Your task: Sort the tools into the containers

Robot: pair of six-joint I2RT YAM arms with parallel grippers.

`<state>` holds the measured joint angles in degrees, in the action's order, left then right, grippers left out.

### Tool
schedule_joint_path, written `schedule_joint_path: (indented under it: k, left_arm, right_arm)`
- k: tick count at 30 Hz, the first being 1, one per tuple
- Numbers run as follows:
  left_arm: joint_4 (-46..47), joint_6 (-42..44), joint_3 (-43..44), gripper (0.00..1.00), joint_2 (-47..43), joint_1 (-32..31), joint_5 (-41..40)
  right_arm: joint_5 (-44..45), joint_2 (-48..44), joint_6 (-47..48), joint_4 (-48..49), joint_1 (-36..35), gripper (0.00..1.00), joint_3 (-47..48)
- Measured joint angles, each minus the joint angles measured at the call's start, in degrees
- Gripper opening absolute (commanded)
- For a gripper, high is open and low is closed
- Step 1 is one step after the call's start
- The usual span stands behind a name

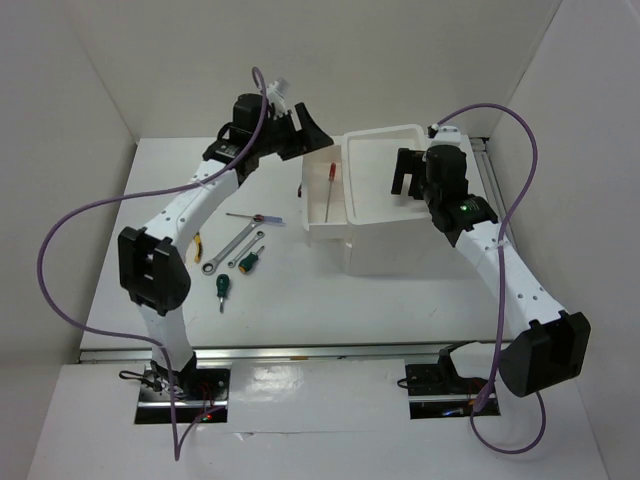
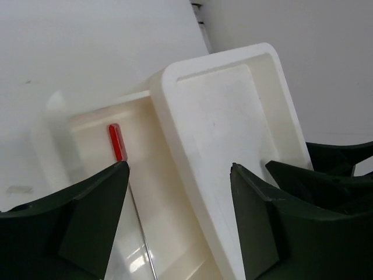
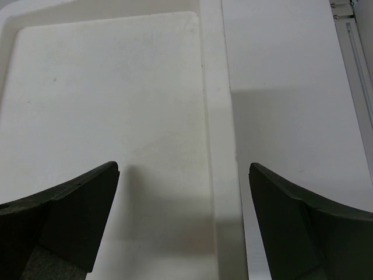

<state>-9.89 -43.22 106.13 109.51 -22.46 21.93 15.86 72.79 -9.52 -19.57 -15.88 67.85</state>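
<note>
A white table (image 1: 300, 300) fills the middle of the top view, boxed in by plain white panels: a back wall (image 1: 400, 60) across the top, a left wall (image 1: 50, 120) slanting down the left edge and a right wall (image 1: 590, 150) slanting down the right edge. A metal rail (image 1: 320, 352) runs along the table's near edge in the lower part of the frame, and a second rail (image 1: 492, 175) lies along its right side at the upper right. Below the near rail, a glossy white board (image 1: 320, 420) spans the bottom and shows bright glare. The light is bright and even, and shadows on the table are soft and grey.
</note>
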Motion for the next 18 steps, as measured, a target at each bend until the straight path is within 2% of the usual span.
schedule_joint_path:
  k: [3,8,11,14,15,18]
  left_arm:
    - [-4.02,0.59,-3.43,0.81,-5.84,1.53,-6.1]
    - [-13.94,-0.35,-3.58,0.81,-12.02,6.56,-21.51]
    - [-20.5,-0.87,-0.85,0.79,-8.59,8.76,-27.65]
    - [-26.27,-3.85,2.08,0.79,-0.94,10.43,-29.27]
    - [-27.96,-4.9,1.68,0.79,1.09,10.78,-29.11]
    - [-28.94,-10.67,-7.43,0.79,2.97,11.69,-26.38]
  right_arm:
    - [0.04,0.13,0.04,0.11,0.0,1.0,0.0]
    - [0.17,0.17,0.28,0.15,-0.04,1.0,0.0]
    - [0.24,0.2,0.42,0.15,-0.11,1.0,0.0]
    - [0.33,0.22,0.44,0.2,-0.11,1.0,-0.02]
    - [0.42,0.22,0.42,0.22,-0.11,1.0,-0.02]
    - [0.98,0.39,0.57,0.5,-0.35,1.0,-0.15]
